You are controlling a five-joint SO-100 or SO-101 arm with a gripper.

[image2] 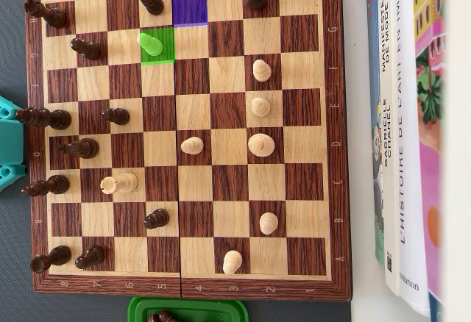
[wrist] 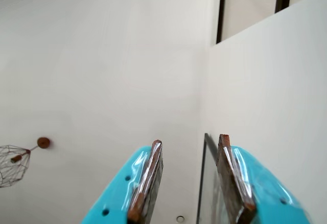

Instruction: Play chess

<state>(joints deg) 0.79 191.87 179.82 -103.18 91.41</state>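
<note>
While the arm tilts up toward a pale wall, the claw point(wrist: 189, 143) shows in the wrist view with its two teal fingers point(wrist: 145, 180) apart and nothing between them. Seen from overhead, only a teal part of the arm point(image2: 9, 145) shows at the left edge of the chessboard point(image2: 184, 285). On the board, a green piece point(image2: 151, 43) stands on a green-lit square, beside a purple square point(image2: 190, 6). Books point(image2: 405, 138) lie along the board's right side.

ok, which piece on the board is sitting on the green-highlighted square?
The green-tinted pawn, in the overhead view, second row from the top, just below-left of the purple-highlighted square. Every other piece stands on a plain wood square.
</note>
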